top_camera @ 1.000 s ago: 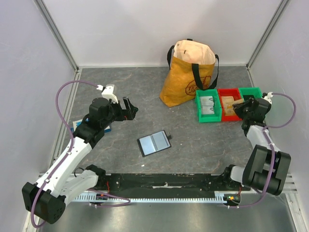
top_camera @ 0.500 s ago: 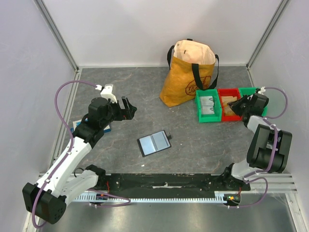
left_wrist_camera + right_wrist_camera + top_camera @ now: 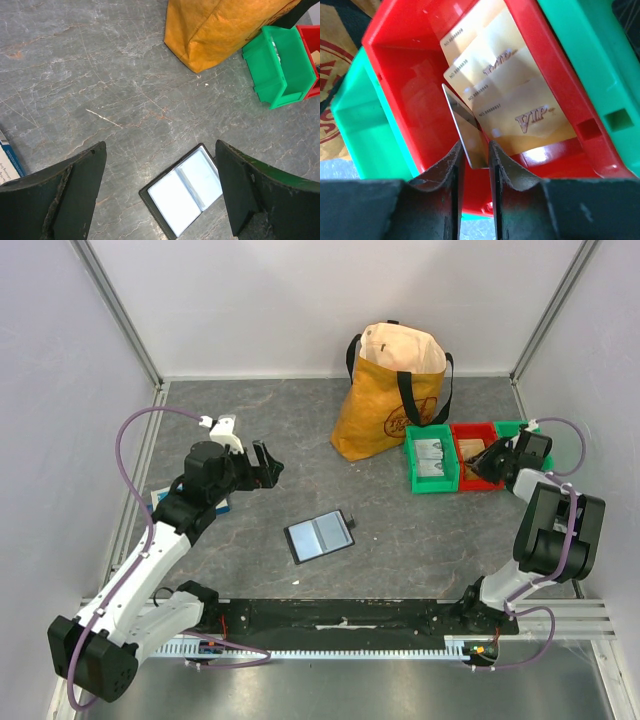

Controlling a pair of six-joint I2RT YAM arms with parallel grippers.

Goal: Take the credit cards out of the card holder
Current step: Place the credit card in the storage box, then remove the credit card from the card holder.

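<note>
Holder (image 3: 320,536) is seen lying open and flat on table (image 3: 250,410), mid-table, ahead of the arm bases; two pale panels face up. L pincer (image 3: 264,465) is spread wide w/ nothing betw. fingers, above table, beyond and L of holder, apart from it. In L wrist view holder is framed betw. the two fingers.

R pincer (image 3: 475,146) is positioned over red bin (image 3: 410,100), jaws narrow w/ a small gap. A silver-grey card (image 3: 470,130) is seen standing tilted betw. the fingers, lower end in the gap; firm grip cannot be confirmed. Four gold cards (image 3: 515,107) w/ "VIP" print are fanned in red bin behind it.

Green bins (image 3: 430,488) are set either side of red bin. Orange bag (image 3: 385,400) stands just behind them.
</note>
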